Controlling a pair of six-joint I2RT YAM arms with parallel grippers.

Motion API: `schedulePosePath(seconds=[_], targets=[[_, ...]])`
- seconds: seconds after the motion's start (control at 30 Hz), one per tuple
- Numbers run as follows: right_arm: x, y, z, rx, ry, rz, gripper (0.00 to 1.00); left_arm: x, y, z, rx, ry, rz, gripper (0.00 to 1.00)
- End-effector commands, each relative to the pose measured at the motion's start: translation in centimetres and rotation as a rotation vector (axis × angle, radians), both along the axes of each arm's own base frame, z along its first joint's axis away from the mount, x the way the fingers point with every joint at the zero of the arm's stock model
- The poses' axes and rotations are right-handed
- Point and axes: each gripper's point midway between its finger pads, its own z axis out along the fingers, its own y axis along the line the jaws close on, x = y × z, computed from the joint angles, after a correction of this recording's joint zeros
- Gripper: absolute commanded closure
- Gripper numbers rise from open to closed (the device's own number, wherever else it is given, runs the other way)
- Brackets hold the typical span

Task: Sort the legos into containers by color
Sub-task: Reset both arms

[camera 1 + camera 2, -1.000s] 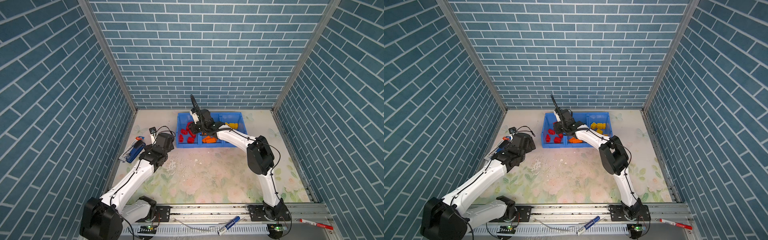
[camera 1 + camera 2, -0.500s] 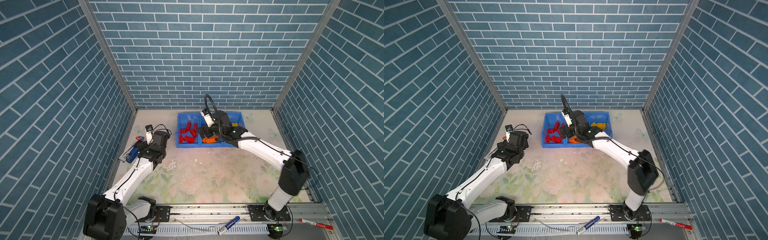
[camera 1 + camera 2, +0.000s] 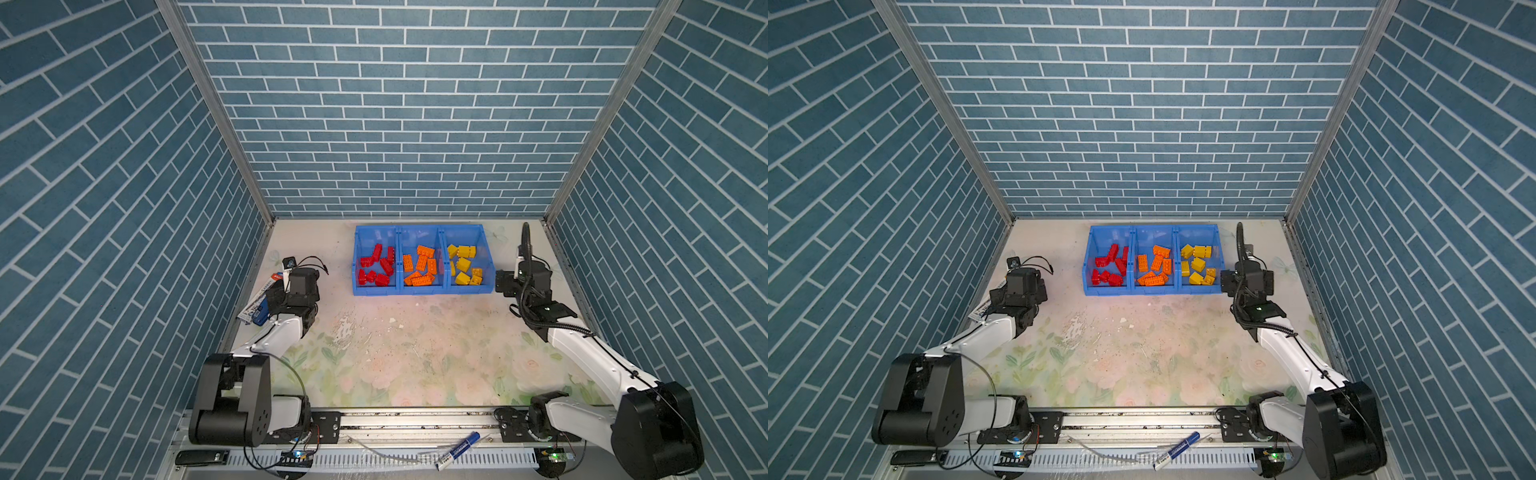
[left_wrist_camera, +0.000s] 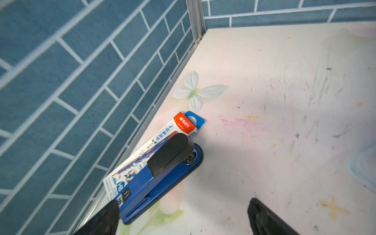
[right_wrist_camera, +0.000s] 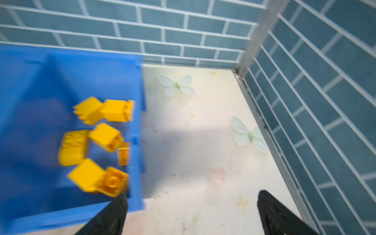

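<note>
The containers point(image 3: 422, 291) are three joined blue bins at the back of the table, in both top views point(image 3: 1150, 289). Red legos point(image 3: 376, 266) fill the left bin, orange legos point(image 3: 419, 266) the middle and yellow legos point(image 3: 463, 266) the right. In the right wrist view, my right gripper point(image 5: 193, 200) is open and empty over bare table, just right of the yellow bin point(image 5: 30, 101) and its legos point(image 5: 97, 138). My left gripper point(image 4: 183, 211) is open and empty near the left wall, beside a dark blue stapler point(image 4: 162, 175).
A pencil box point(image 4: 162, 138) lies between the stapler and the left wall. Brick-patterned walls close in the table on three sides. A blue marker point(image 3: 457, 449) and a black object point(image 3: 201, 457) lie on the front rail.
My right arm has swung from over the bins to the right of the tray, and its jaws have opened. The left arm has shifted slightly toward the left wall.
</note>
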Motion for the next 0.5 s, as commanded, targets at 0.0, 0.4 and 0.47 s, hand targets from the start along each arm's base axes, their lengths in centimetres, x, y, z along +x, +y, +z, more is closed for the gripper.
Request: schedulePosePath(seconds=[0.0, 0.4, 0.47], targets=[[0.0, -3.6, -0.9, 0.064, -0.072, -0.127, 0.01, 2.7, -1.7, 0.6, -0.066, -0.126, -0.13, 0.01], [2.1, -3.5, -4.7, 0.171, -0.201, 0.078, 0.01, 2.9, -4.3, -1.2, -0.053, -0.299, -0.316, 0.01], [2.4, -2.9, -5.4, 0.199, -0.221, 0.133, 0.01, 3.1, -4.4, -1.2, -0.029, -0.256, -0.303, 0.01]])
